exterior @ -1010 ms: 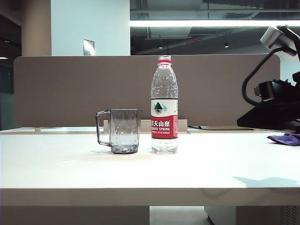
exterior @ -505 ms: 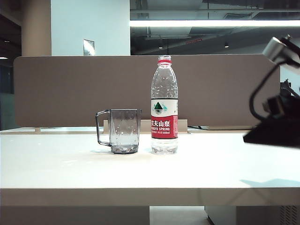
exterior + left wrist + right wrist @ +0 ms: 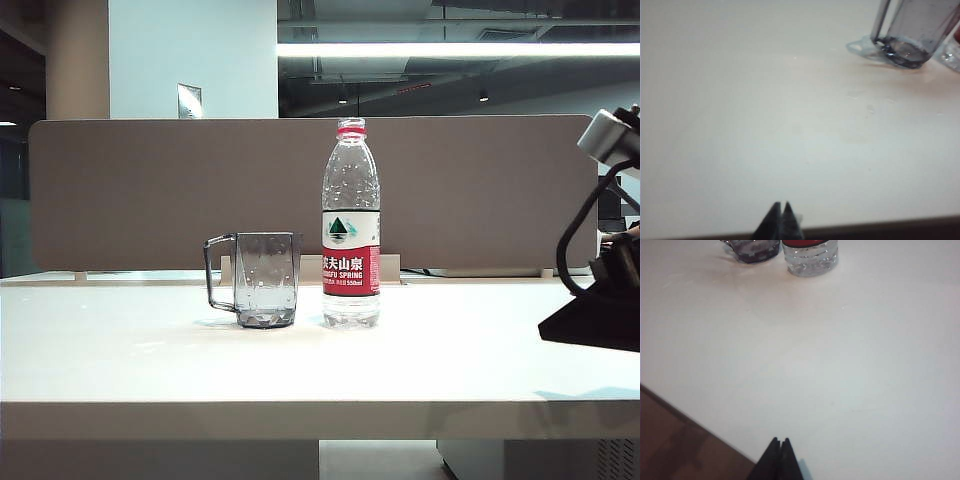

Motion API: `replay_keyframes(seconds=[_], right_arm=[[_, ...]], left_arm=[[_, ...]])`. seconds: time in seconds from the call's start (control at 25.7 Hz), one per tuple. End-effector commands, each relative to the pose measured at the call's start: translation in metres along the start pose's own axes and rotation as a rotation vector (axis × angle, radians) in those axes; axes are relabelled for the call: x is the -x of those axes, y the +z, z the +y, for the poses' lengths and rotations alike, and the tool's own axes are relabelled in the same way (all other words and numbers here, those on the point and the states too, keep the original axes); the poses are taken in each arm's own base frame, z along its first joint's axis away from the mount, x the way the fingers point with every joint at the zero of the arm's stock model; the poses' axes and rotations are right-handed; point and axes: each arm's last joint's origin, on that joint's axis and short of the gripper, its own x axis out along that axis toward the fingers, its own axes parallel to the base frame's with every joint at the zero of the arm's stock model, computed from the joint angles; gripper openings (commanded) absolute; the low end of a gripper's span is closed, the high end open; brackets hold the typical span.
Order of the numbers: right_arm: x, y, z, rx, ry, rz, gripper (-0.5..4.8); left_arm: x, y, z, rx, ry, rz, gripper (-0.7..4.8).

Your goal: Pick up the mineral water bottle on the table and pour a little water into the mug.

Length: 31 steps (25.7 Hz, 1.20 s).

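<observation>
The mineral water bottle [image 3: 351,225] stands upright on the white worktop [image 3: 300,370], uncapped as far as one can tell, with only a shallow layer of water at its base. Just beside the bottle, on the side away from the right arm, sits the mug [image 3: 264,279], upright, its handle turned away from the bottle; the two stand close but do not seem to touch. The right pincer [image 3: 780,443] hangs above the worktop's near edge, well apart from the bottle, its tips pressed together on nothing. The left pincer [image 3: 781,206], likewise closed and empty, is well short of the mug. Judging by this, the handling is over, and the arms are drawing back.
</observation>
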Motion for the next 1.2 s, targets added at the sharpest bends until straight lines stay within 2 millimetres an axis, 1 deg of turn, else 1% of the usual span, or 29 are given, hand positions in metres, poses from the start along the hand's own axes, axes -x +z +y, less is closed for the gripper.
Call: replay_keyframes(seconds=[0.04, 0.12, 0.31, 0.47, 1.01, 1.13, 1.2], right_arm=[[0.0, -0.001, 0.0, 0.005, -0.002, -0.007, -0.06], [0.0, -0.001, -0.001, 0.004, -0.036, -0.011, -0.06], [0.0, -0.002, -0.004, 0.001, -0.134, -0.013, -0.06], [0.0, -0.002, -0.005, -0.001, -0.184, -0.013, 0.02], [0.0, -0.002, -0.005, -0.001, -0.182, -0.015, 0.01], [0.006, 0.003, -0.007, -0.007, -0.189, -0.037, 0.01], [0.014, 0.009, -0.009, -0.014, -0.207, -0.072, 0.01]], left_arm=[[0.001, 0.003, 0.003, 0.005, 0.031, -0.056, -0.05], [0.0, 0.004, 0.004, 0.003, 0.035, -0.082, -0.05], [-0.006, 0.006, 0.005, -0.017, 0.024, -0.214, -0.05], [-0.006, 0.006, 0.005, -0.017, 0.024, -0.212, -0.05], [-0.006, 0.006, 0.005, -0.017, 0.024, -0.212, -0.05], [-0.006, 0.006, 0.005, -0.017, 0.024, -0.212, -0.05], [-0.006, 0.006, 0.005, -0.017, 0.025, -0.212, -0.05]])
